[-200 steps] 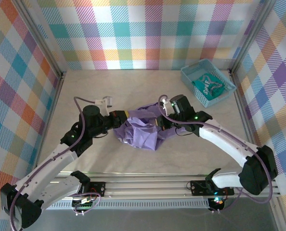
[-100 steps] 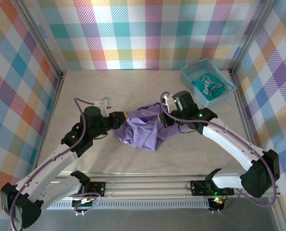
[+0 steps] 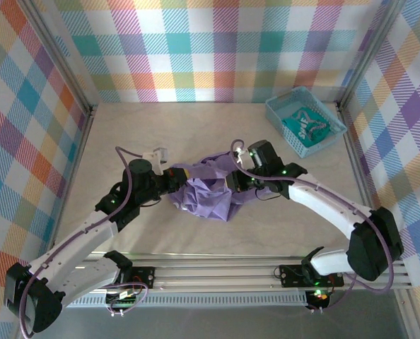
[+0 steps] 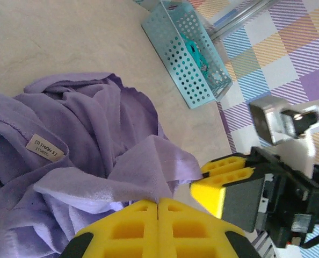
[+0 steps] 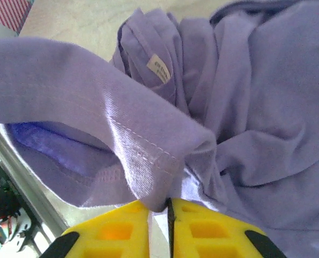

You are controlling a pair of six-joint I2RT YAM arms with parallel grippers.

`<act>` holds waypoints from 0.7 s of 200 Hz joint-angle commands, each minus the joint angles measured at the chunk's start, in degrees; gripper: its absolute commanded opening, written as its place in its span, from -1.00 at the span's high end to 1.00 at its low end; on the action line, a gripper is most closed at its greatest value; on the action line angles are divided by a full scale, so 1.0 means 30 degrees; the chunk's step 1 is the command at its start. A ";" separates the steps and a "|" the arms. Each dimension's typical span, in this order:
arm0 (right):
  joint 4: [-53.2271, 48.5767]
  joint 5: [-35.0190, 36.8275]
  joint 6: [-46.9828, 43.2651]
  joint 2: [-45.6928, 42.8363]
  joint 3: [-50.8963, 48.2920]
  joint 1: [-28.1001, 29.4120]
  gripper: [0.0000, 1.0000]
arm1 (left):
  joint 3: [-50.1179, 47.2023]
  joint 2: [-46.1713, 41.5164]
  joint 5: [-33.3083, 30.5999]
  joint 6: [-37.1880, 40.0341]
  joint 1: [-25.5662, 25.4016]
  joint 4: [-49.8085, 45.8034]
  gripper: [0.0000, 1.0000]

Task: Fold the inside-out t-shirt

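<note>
Nearest me, at 6 o'clock in the top view, the mounting rail [image 3: 217, 272] carries both bases. My left arm runs from its base at 7 o'clock up toward 1 o'clock, elbow out past the table's near left corner, its wrist turned to aim at 3 o'clock. The left gripper [image 4: 158, 207] has its yellow fingers pressed flat together, and a peak of purple cloth rises straight out of the seam between them, so it is clamped on the inside-out t-shirt [image 3: 203, 194] at the shirt's 9 o'clock edge. My right arm climbs from 5 o'clock, bends at a dark elbow at 4 o'clock, then stretches long toward 10 o'clock, its wrist pointing at 9 o'clock. The right gripper [image 5: 159, 207] shows only a thin slit between its fingers. A stitched hem fold drops into the top of that slit, so I read it as pinching the shirt at its 3 o'clock edge. The two grippers face each other across the garment, near but apart. The shirt lies bunched and creased in the middle of the table between them. Its seams face outward, and a small white label [image 4: 43, 148] lies on the upper folds. Beyond it, at 1 o'clock by the far right corner, sits the teal basket [image 3: 275, 116] with a teal-green garment [image 3: 307, 127] with white markings inside, well apart from the shirt.
</note>
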 commanded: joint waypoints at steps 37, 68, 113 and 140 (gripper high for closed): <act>0.3339 -0.1702 0.2244 -0.0020 -0.1581 -0.0042 0.36 | -0.0134 0.0008 0.0480 -0.0049 0.0226 0.0816 1.00; 0.3619 -0.0948 0.2274 0.0162 -0.1634 -0.0040 0.25 | -0.0116 -0.0061 0.0487 -0.0038 0.0227 0.0800 1.00; 0.4103 0.0635 0.2091 0.0617 -0.1485 -0.0043 0.18 | -0.0092 -0.0105 0.0545 0.0002 0.0226 0.0797 1.00; 0.4273 0.0668 0.1879 0.1177 -0.1385 -0.0044 0.16 | 0.0001 -0.0117 0.0626 -0.0018 0.0226 0.0779 1.00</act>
